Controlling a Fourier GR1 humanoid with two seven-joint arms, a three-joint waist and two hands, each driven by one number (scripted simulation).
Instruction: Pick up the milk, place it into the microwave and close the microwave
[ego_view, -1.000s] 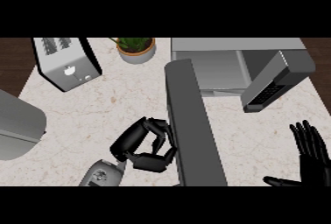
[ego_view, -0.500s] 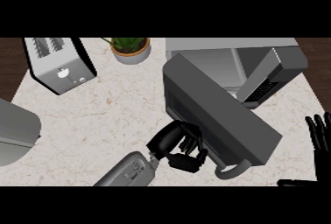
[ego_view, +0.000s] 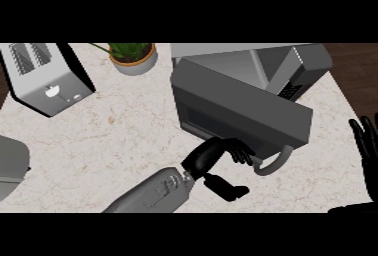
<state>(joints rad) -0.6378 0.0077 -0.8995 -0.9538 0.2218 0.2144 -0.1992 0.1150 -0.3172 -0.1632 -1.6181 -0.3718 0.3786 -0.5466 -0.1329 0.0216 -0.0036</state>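
Note:
The grey microwave (ego_view: 299, 62) stands at the back right of the counter. Its dark door (ego_view: 244, 112) is swung partway toward the body, with a gap still showing at the handle side. My left hand (ego_view: 210, 156) lies against the door's lower edge, just left of the curved handle (ego_view: 272, 165); its fingers (ego_view: 240, 150) touch the door and the thumb points down and away. The milk shows nowhere; the door hides the microwave's inside. My right hand (ego_view: 365, 142) rests open at the right edge, fingers up.
A silver toaster (ego_view: 44, 75) stands at the back left and a potted plant (ego_view: 133, 57) beside it at the back. A grey rounded object (ego_view: 11, 167) sits at the left edge. Pale marble counter (ego_view: 111, 130) lies between them.
The microwave door has swung from standing edge-on toward the microwave's body. My left hand has moved right along with it, staying against the door. The right hand has stayed at the right edge.

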